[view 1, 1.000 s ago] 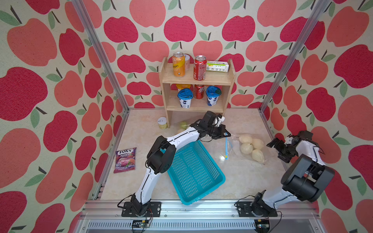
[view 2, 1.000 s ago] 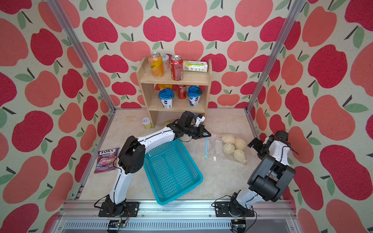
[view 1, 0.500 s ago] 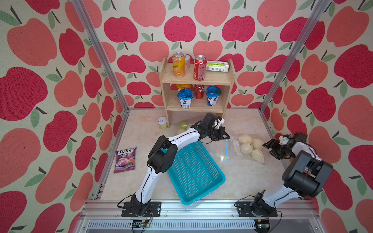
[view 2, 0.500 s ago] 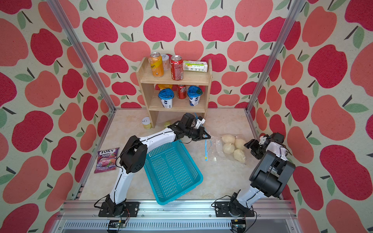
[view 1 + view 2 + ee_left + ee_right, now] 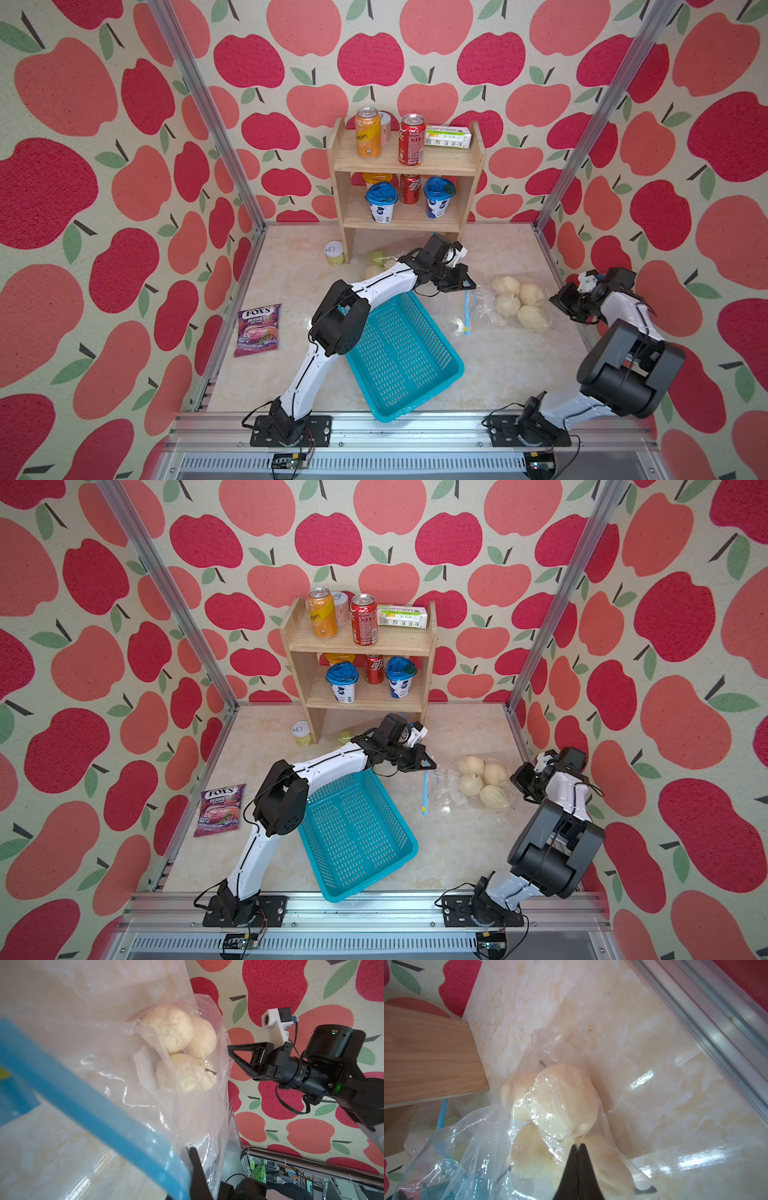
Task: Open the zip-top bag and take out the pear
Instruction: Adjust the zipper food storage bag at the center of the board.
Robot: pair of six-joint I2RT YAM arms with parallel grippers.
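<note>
The clear zip-top bag lies on the table to the right of the basket, its blue zip strip on the basket side. Several pale pears sit bunched at its far end, also seen as pears through the film. My left gripper is shut on the bag's zip edge; in the left wrist view the blue strip runs down to the left gripper. My right gripper is shut, pinching bag film beside the pears, and shows as the right gripper at the bag's closed end.
A teal basket stands under the left arm. A wooden shelf with cans and cups is at the back, with a small jar and a second bag of green fruit at its foot. A candy pouch lies at the left.
My right gripper has moved in from the right wall to the bag's closed end and shut on the film. The left gripper has stayed shut at the zip edge.
</note>
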